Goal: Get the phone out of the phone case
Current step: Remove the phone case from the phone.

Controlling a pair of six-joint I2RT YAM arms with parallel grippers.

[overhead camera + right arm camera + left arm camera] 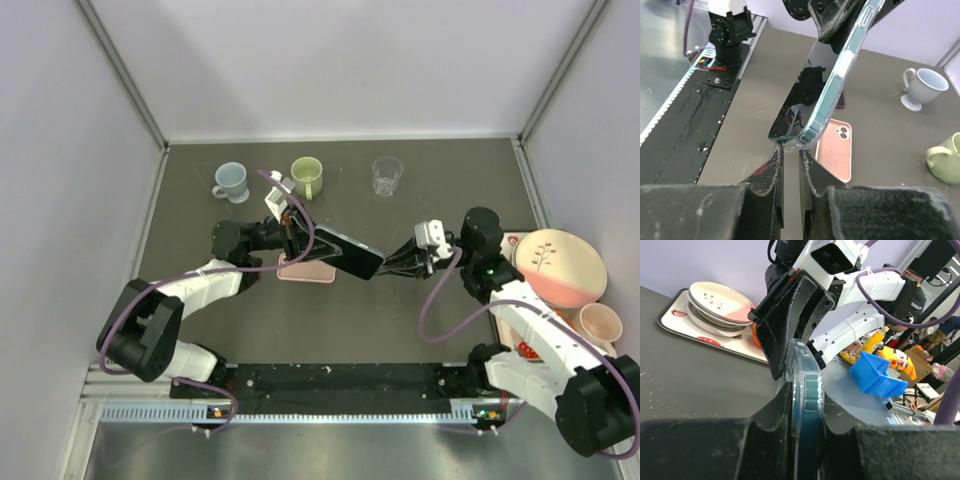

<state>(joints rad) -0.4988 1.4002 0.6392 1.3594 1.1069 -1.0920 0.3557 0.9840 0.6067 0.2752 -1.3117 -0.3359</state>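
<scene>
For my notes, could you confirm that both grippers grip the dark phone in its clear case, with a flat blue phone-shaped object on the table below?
Almost: the flat phone-shaped object on the table is pink, not blue, as the right wrist view shows; the rest stands.

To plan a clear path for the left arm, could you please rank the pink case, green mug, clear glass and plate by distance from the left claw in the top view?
1. pink case, on the table just beneath the left claw
2. green mug, behind it
3. clear glass, back right
4. plate, far right
</scene>
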